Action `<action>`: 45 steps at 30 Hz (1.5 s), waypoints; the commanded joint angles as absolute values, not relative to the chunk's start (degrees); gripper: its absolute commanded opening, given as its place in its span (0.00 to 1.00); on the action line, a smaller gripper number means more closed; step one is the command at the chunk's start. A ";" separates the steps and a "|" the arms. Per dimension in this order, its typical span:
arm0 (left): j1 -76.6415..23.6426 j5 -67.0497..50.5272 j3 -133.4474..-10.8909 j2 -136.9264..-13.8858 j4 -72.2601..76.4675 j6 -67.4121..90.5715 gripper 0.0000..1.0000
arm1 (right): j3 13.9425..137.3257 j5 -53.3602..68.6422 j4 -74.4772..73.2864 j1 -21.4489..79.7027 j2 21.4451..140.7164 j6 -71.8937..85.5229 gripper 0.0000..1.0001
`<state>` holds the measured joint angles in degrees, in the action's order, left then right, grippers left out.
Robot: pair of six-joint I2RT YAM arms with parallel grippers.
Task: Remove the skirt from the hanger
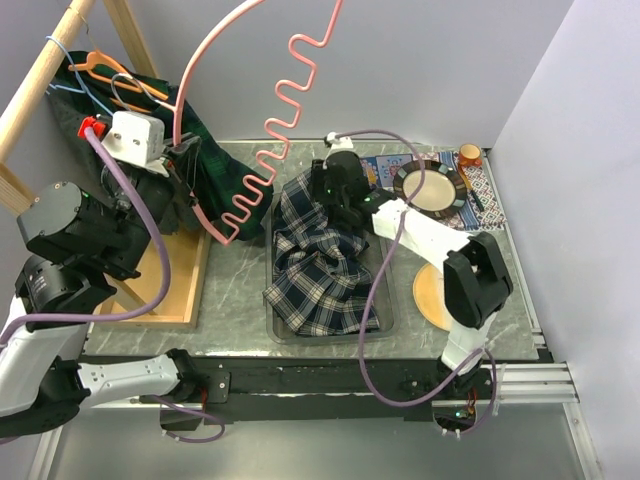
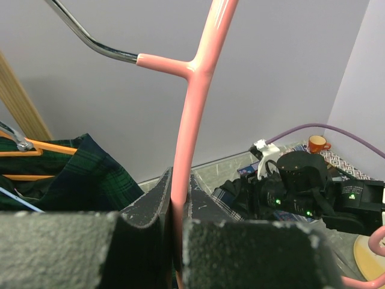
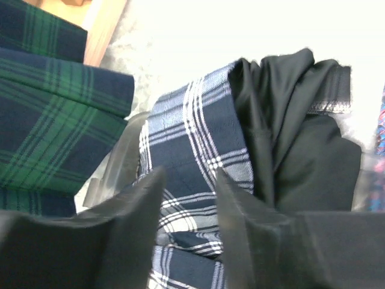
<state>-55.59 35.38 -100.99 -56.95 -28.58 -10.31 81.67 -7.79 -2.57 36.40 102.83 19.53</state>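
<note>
Mid-table, 1 clear bin (image 1: 372, 322) holds 1 blue/white plaid skirt (image 1: 318, 270), bunched up w/ its black lining showing, off any hanger. Right gripper (image 1: 335, 196) sits at the skirt's far end; wrist view shows its 2 fingers (image 3: 135, 205) a narrow gap apart just above the plaid, nothing between them.

Left gripper (image 2: 178, 211) is up at the left, jaws clamped on 1 pink hanger (image 2: 191, 114), the wire pinched tight between the pads. Pink wire arcs over the table's far side.

Behind it, 1 green plaid garment (image 1: 215, 165) hangs at the wooden rack (image 1: 40, 85), w/ 1 orange hanger (image 1: 105, 68) and 1 blue one (image 1: 62, 62) there.

Right side: 1 plate (image 1: 430, 190), 1 orange cup (image 1: 468, 154), 1 tan disc (image 1: 430, 300).
</note>
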 commanded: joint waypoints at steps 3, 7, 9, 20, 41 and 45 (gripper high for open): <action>-55.72 35.33 -102.48 -55.90 -26.63 -8.44 0.01 | 85.17 -7.56 -5.10 34.72 104.93 18.01 0.67; -55.72 35.16 -101.69 -55.81 -26.10 -8.88 0.01 | 85.78 -7.56 -4.66 33.93 108.45 18.46 0.75; -55.81 35.42 -101.51 -55.99 -26.02 -9.31 0.01 | 87.01 -6.68 -4.66 33.49 110.56 18.20 0.75; -55.81 37.00 -100.20 -56.25 -25.22 -10.11 0.01 | 83.67 -4.57 -2.71 34.71 99.16 15.82 0.00; -55.72 40.17 -95.27 -52.56 -22.14 -10.72 0.01 | 45.88 -7.64 6.68 51.94 87.91 36.92 0.23; -55.72 35.88 -96.24 -53.09 -26.08 -12.91 0.01 | 48.33 -8.53 -1.56 52.03 78.42 34.55 0.63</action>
